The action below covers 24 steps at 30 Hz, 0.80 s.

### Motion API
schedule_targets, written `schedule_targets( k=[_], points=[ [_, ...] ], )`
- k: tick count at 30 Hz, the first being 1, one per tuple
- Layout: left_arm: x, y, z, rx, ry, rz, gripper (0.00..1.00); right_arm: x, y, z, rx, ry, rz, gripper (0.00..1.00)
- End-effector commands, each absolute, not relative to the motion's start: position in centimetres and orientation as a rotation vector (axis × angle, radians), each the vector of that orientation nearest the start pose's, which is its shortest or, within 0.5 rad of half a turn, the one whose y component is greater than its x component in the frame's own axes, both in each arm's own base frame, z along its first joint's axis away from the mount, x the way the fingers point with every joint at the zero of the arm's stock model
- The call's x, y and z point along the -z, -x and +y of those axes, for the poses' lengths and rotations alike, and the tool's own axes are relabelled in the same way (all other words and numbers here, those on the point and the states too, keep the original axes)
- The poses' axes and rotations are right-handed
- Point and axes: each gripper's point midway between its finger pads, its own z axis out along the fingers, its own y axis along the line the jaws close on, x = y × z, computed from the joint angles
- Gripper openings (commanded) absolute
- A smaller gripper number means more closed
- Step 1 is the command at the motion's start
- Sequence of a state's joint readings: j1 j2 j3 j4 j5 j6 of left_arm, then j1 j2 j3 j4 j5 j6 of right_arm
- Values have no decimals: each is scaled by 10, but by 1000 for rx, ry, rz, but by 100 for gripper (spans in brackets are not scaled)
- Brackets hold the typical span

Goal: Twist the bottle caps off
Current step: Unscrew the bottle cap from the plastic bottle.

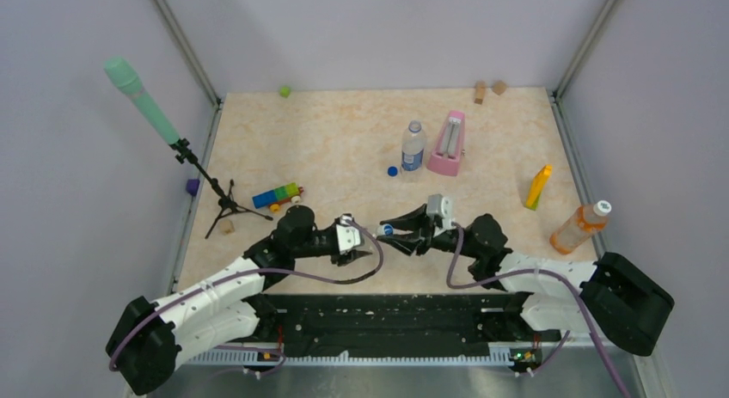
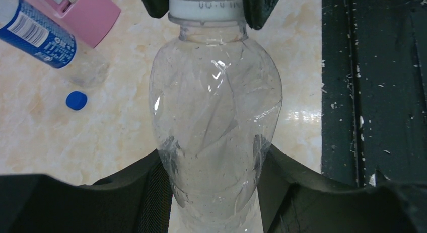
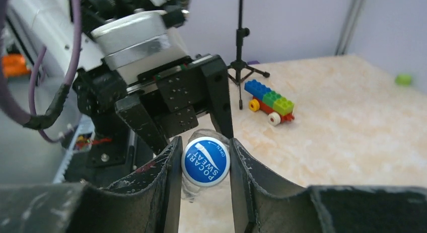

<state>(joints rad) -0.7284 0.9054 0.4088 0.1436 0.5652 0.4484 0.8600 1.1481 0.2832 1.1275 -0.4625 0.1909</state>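
Now the bottle [image 2: 216, 92] is clamped by the left gripper [image 2: 215, 160], its cap [image 3: 205, 161] pinched by the right gripper [image 1: 393, 235]; a square twist is advised.

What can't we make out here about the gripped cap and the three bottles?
1) The cap: how far it is unscrewed. Left wrist view cuts it at the top edge; the right gripper covers its sides.
2) The clear bottle: its base, left wrist view, behind the left gripper and bottom edge.
3) The blue-label bottle: its mouth, too small in top view, cropped in left wrist view.
4) The orange bottle: whether sealed; top view only, too small.
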Motion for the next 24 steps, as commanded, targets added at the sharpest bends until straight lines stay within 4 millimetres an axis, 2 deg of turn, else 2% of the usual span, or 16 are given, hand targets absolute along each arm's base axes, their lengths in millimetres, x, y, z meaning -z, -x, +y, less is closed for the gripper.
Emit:
schedule_targets(
  k=[1,4,7,11,14,15,17,20,24],
  points=[
    [-164,-167,-271,783,-1378,1247,0,-221,-117,333,-1063,1347,738,0],
    [-165,-167,-270,775,-1381,1240,0,-207,-123,335,-961,1449,709,0],
    [-165,-168,-269,761,-1386,1239,0,-202,-131,334,-882,1479,679,0],
    [-167,-170,-268,744,-1385,1241,0,-205,-132,329,-911,1470,659,0],
    [-169,-174,-267,723,-1366,1236,0,-218,-133,324,-949,1346,684,1],
    [-172,-176,-266,709,-1355,1233,0,-225,-135,322,-963,1285,704,11],
    [-174,-183,-262,661,-1326,1242,0,-238,-142,316,-1002,1135,774,40],
    [-175,-189,-256,597,-1310,1239,0,-257,-153,307,-1102,906,887,54],
    [-173,-197,-251,534,-1308,1247,0,-269,-163,302,-1239,693,1034,75]
  ],
)
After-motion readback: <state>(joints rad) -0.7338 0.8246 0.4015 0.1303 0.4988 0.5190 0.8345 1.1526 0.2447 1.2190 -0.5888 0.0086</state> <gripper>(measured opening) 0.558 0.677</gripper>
